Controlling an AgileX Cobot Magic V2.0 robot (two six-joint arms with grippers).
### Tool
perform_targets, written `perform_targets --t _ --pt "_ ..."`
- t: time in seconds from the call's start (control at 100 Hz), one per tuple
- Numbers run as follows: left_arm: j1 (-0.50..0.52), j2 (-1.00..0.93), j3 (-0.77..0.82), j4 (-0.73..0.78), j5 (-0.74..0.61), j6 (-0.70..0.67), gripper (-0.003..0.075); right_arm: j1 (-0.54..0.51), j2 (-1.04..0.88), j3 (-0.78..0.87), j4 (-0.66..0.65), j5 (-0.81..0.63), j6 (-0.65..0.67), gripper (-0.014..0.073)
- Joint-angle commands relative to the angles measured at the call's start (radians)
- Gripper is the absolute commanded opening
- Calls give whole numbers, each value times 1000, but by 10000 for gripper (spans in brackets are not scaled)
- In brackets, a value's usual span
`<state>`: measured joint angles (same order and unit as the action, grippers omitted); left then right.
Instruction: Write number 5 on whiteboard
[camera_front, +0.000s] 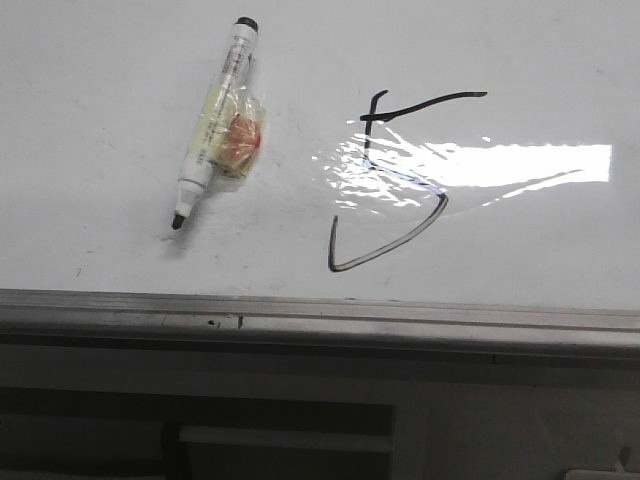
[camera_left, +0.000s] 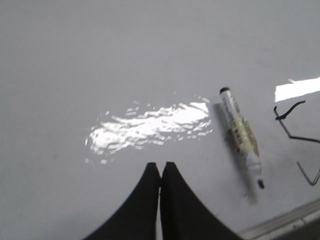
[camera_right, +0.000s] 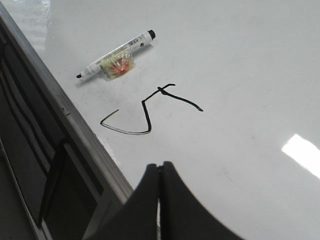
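The number 5 (camera_front: 385, 195) is drawn in thin black strokes on the whiteboard (camera_front: 520, 60), right of centre in the front view; it also shows as the number 5 (camera_right: 145, 112) and partly as the number 5 (camera_left: 295, 135). A white marker (camera_front: 214, 125) with tape round its barrel lies uncapped to the left of it, tip toward the frame. The marker (camera_right: 116, 62) and marker (camera_left: 241, 136) lie loose, held by neither gripper. My left gripper (camera_left: 160, 164) is shut and empty above bare board. My right gripper (camera_right: 160, 164) is shut and empty near the board's edge. Neither arm shows in the front view.
The whiteboard's grey metal frame (camera_front: 320, 312) runs along the near edge, with a dark shelf or drawer front (camera_front: 280, 430) below it. Bright glare (camera_front: 500, 165) crosses the 5. The frame edge (camera_right: 65, 120) passes close beside my right gripper.
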<state>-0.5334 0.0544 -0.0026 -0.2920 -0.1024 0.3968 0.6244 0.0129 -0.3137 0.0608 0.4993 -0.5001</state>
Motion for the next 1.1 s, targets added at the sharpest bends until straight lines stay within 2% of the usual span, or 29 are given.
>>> perform_targets --t 0.0,0.08,0.12,0.23,0.4,1.09 --pt "85 -32 5 141 20 -201 -20 -6 10 -25 -3 -85 1 -63" --pt "147 -71 26 150 119 -274 -20 -6 10 -25 -3 -85 1 -63" --pt "176 -89 28 150 217 -305 -20 -6 10 -25 -3 -85 1 -63" --pt "232 -85 26 152 378 -307 -20 -6 10 -25 -3 -85 1 -63" --pt "264 -85 27 142 376 -310 -20 -6 10 -25 -3 -85 1 -63" --pt "265 -85 27 142 376 -310 -20 -6 10 -25 -3 -85 1 -63"
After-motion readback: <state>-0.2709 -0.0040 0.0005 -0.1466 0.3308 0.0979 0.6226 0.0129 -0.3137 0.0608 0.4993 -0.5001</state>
